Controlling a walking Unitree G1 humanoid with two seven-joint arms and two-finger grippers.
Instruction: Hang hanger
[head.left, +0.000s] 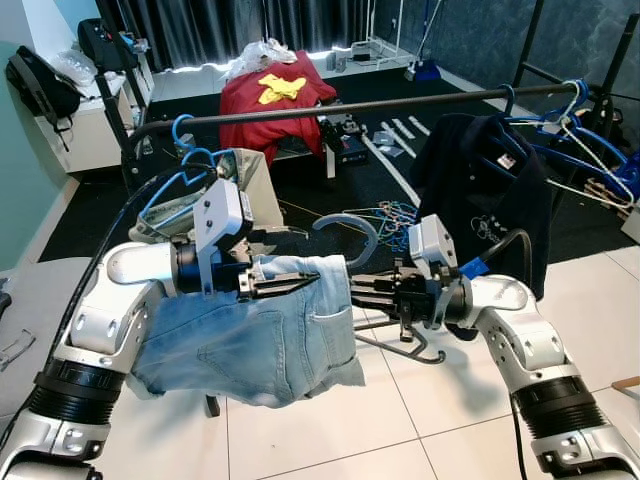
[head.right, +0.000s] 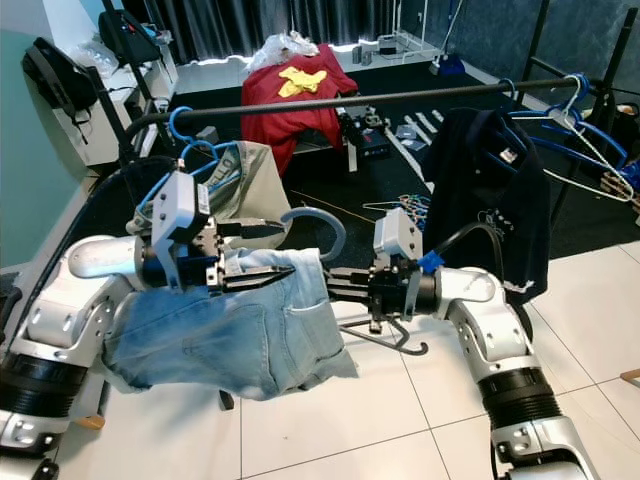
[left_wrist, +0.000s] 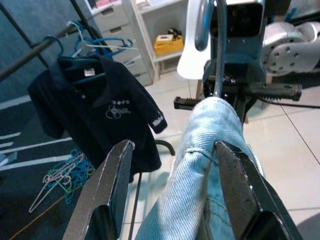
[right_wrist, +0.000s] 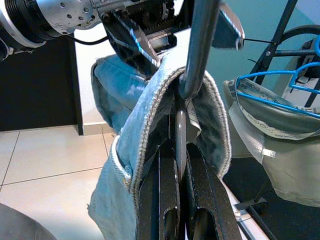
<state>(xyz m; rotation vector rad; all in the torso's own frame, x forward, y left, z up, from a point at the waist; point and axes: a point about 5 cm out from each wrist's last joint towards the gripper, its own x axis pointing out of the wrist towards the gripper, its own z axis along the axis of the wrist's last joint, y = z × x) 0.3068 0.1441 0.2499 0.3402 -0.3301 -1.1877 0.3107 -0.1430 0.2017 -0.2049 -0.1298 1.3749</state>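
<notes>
Light blue denim shorts (head.left: 250, 340) are draped over a grey hanger whose hook (head.left: 350, 225) curves up in front of me, below the black clothes rail (head.left: 400, 103). My right gripper (head.left: 360, 290) reaches in from the right and is shut on the hanger's bar under the denim fold (right_wrist: 165, 100). My left gripper (head.left: 290, 265) comes from the left and stands open. Its fingers (left_wrist: 115, 185) straddle the denim fold (left_wrist: 200, 165), and the cloth leans against one of them.
On the rail hang a khaki garment on a blue hanger (head.left: 240, 185) at the left, a dark polo shirt (head.left: 490, 190) and bare blue hangers (head.left: 590, 150) at the right. Loose hangers (head.left: 395, 215) lie on the dark carpet. A red garment (head.left: 275, 100) sits behind.
</notes>
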